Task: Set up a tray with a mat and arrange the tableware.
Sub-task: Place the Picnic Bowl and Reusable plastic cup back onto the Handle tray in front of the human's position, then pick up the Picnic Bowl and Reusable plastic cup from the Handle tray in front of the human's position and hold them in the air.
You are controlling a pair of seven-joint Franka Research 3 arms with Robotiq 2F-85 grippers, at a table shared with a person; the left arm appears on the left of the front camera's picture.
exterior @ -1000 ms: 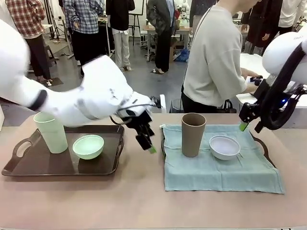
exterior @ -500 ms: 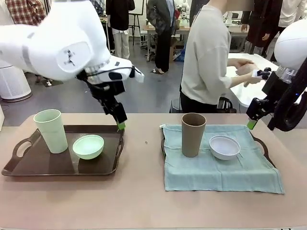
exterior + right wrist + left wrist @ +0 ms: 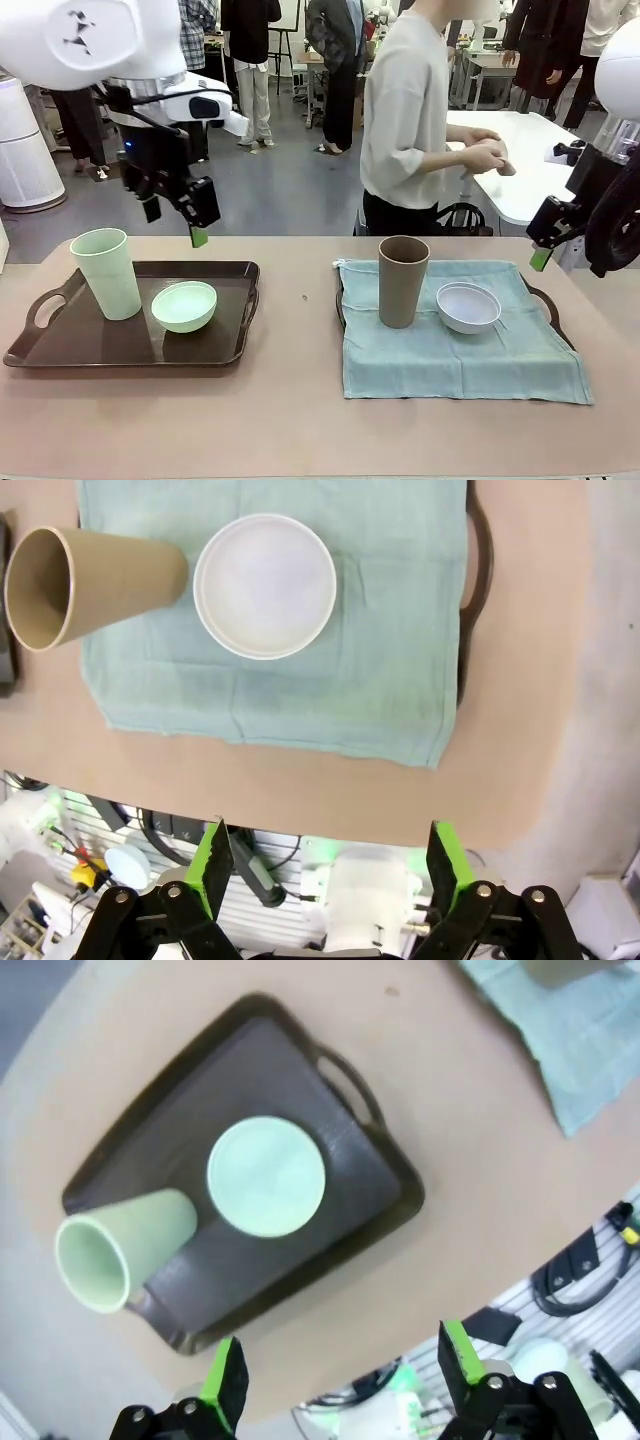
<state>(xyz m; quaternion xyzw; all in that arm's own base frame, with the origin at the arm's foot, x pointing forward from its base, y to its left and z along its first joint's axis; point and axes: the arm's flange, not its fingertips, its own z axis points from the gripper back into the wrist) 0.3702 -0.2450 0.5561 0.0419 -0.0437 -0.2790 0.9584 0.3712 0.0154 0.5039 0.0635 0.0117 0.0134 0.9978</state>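
A dark brown tray point(image 3: 232, 342) at the left holds a pale mint cup point(image 3: 106, 272) and a mint bowl point(image 3: 184, 305). On the right, a teal mat point(image 3: 460, 355) covers a second tray whose handle point(image 3: 546, 303) peeks out. The tan cup point(image 3: 403, 280) and white bowl point(image 3: 469, 306) stand on that mat. My left gripper point(image 3: 180, 225) hangs open high above the left tray's back edge, looking down on the mint bowl point(image 3: 266, 1176) and mint cup point(image 3: 120, 1248). My right gripper point(image 3: 545, 255) is open and empty, raised off the mat's far right; below it lie the white bowl point(image 3: 265, 585) and tan cup point(image 3: 90, 580).
A person point(image 3: 410, 120) stands at the table's far side, turned toward a white table point(image 3: 510, 160) at the back right, hands together over it. Bare tabletop point(image 3: 300, 420) runs between the two trays and along the near edge.
My left arm swung up and left from the table's middle to above the left tray. My right gripper opened wider and drew up and right. The person shifted slightly to the left.
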